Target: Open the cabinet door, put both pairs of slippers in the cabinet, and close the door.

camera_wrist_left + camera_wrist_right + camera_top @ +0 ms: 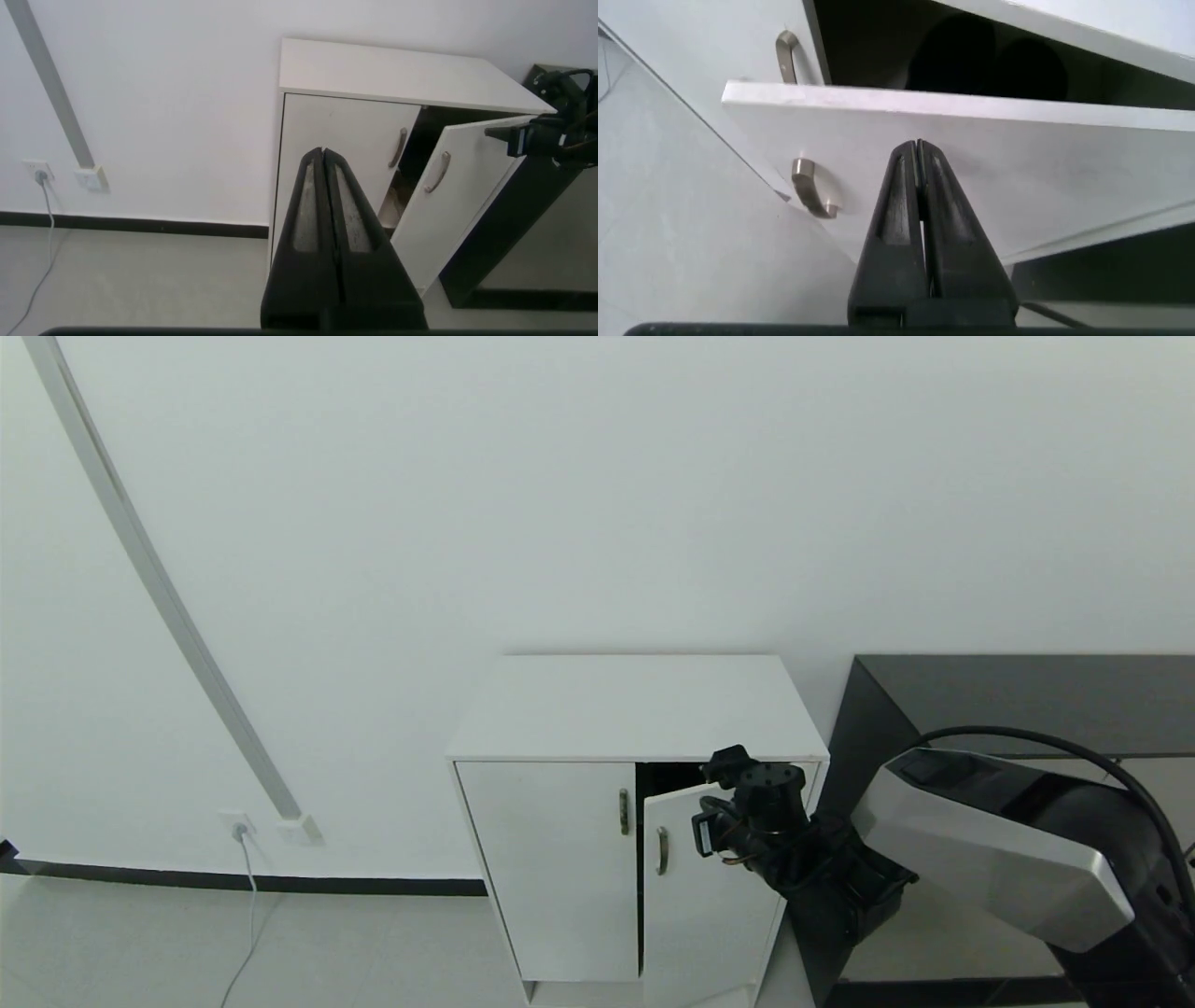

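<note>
Seemingly the closing step: cabinet [635, 709] with right door [700, 905] ajar, two dark rounded shapes [985, 61] inside, likely slippers. Jaws together, right gripper [920, 151] sits at door's top edge; left gripper [323, 161], jaws together, hangs apart. Next: push door flush.

The cabinet [635, 709] runs off the lower edge of the head view, its foot cut away. The right arm's wrist [775, 795] covers the upper right corner of the open right door [700, 915]. In the upper middle of the right wrist view, two dark rounded shapes [957, 56] sit in the cabinet's shadow, too dim to identify. Whether the right claw [921, 149] touches the door cannot be told.
</note>
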Tool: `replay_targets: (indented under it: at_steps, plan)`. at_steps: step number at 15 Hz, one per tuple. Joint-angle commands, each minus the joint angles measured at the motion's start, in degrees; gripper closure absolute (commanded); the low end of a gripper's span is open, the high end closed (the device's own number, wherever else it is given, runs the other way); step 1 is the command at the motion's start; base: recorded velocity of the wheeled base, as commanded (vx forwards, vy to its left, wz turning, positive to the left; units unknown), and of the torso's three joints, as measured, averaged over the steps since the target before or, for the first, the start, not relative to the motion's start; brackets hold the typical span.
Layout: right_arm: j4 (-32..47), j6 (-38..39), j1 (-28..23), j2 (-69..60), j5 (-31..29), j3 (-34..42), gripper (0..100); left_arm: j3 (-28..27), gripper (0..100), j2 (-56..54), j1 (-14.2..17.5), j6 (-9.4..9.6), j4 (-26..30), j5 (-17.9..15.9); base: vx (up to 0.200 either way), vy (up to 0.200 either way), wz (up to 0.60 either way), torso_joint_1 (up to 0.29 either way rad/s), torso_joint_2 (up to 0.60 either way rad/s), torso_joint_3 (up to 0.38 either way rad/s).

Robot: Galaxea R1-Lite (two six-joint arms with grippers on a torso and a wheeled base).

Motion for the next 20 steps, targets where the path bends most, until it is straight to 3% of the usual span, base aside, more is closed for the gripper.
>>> replay_targets:
  at_steps: [1, 20]
  plan:
    - [0.0, 0.0, 0.0, 1.7, 0.0, -2.0, 100, 0.0, 100, 0.1, 0.0, -0.01, 0.0, 0.1, 0.0, 0.0, 0.0, 0.0, 0.0, 0.0]
    - [0.4, -0.1, -2.2, 10.3, -0.1, -18.6, 100, 0.0, 100, 0.1, 0.0, -0.01, 0.0, 0.1, 0.0, 0.0, 0.0, 0.0, 0.0, 0.0]
